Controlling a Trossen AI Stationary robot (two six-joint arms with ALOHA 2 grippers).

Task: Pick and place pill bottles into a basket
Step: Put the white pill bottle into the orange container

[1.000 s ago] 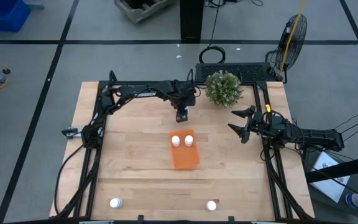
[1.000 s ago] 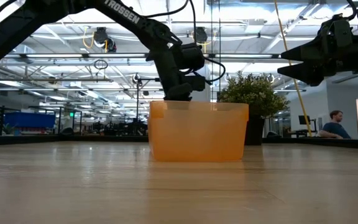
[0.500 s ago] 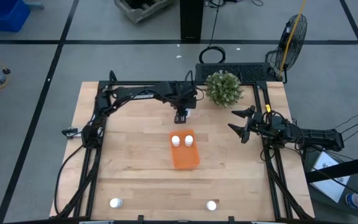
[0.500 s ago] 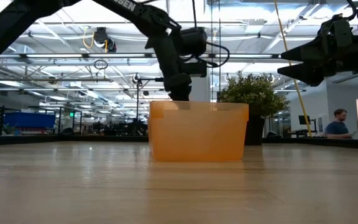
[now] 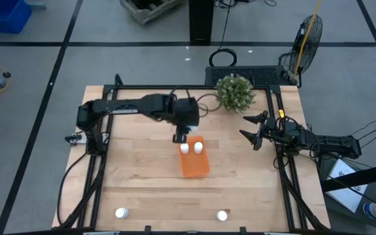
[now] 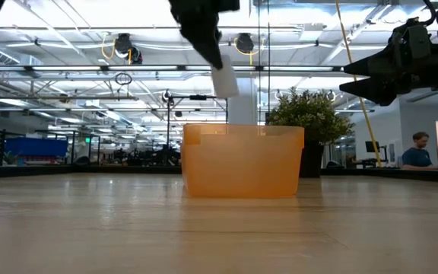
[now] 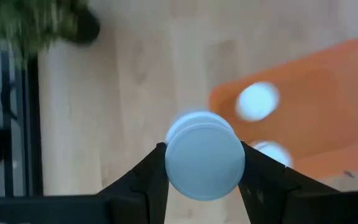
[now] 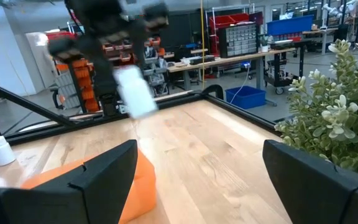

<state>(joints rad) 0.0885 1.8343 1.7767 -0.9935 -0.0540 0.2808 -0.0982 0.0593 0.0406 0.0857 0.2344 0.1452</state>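
A pill bottle (image 7: 204, 154) is sitting clamped in my left gripper (image 5: 180, 136), hanging just above the orange basket (image 5: 195, 166). Two bottles (image 5: 184, 148) are lying inside already; two others (image 5: 121, 213) are waiting near the surface's front edge. My right gripper (image 5: 252, 130) is idling wide open beside the plant (image 5: 234, 92), well clear.

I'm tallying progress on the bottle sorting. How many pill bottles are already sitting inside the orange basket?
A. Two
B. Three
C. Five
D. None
A: the high view shows two white bottles inside the orange basket, a third bottle is held above it by the left gripper, and two more stand near the table's front edge.
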